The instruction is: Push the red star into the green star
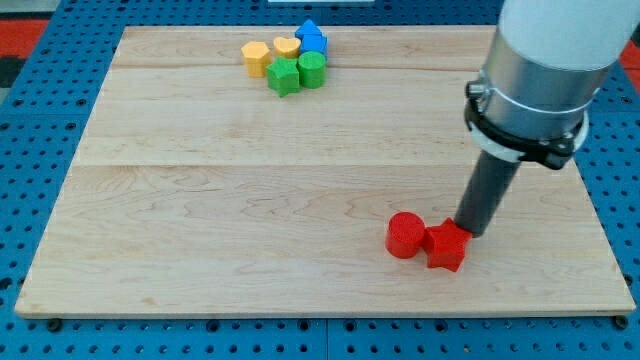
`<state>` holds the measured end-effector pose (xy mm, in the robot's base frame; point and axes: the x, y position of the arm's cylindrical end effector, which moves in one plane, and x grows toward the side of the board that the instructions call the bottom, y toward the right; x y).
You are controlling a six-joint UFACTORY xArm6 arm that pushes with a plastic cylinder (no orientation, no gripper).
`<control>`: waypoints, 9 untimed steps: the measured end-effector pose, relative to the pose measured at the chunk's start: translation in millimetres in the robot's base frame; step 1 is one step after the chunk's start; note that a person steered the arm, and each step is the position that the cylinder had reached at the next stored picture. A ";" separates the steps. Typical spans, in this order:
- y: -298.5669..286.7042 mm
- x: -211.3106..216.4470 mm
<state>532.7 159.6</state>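
The red star (446, 246) lies near the view's bottom right, touching a red cylinder (405, 235) on its left. My tip (467, 231) stands right against the red star's upper right side. The green star (283, 76) sits far off at the view's top, in a tight cluster of blocks.
Beside the green star are a green cylinder (312, 69), a blue block (311, 39), a yellow hexagon block (256, 57) and a yellow heart block. The wooden board (200, 230) lies on a blue pegboard (30, 110).
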 end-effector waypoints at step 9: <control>-81.9 14.4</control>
<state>547.1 77.6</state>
